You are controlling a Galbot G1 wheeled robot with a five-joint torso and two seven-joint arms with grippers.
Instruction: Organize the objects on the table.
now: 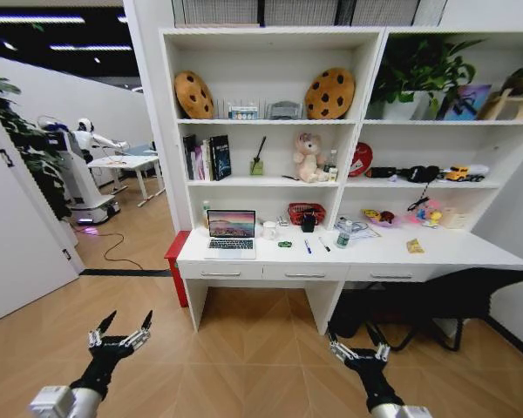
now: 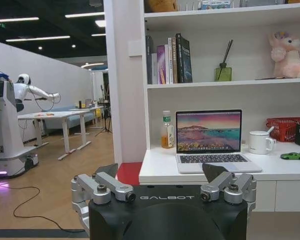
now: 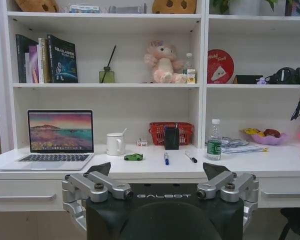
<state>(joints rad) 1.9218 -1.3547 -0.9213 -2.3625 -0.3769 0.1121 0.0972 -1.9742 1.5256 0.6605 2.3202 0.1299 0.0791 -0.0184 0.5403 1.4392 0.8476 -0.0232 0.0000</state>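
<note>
On the white desk [image 1: 453, 252] the open laptop [image 1: 231, 233] stands at the left. The small green item [image 1: 284, 244], blue pen [image 1: 308, 247] and black pen [image 1: 324, 246] lie to its right. We judge the laptop rigid, fragile and fairly heavy: grip its base edge. The pens look light and slippery: pinch mid-barrel. Our left gripper [image 1: 121, 332] and right gripper [image 1: 357, 340] hang low, fingers apart, well short of the desk.
</note>
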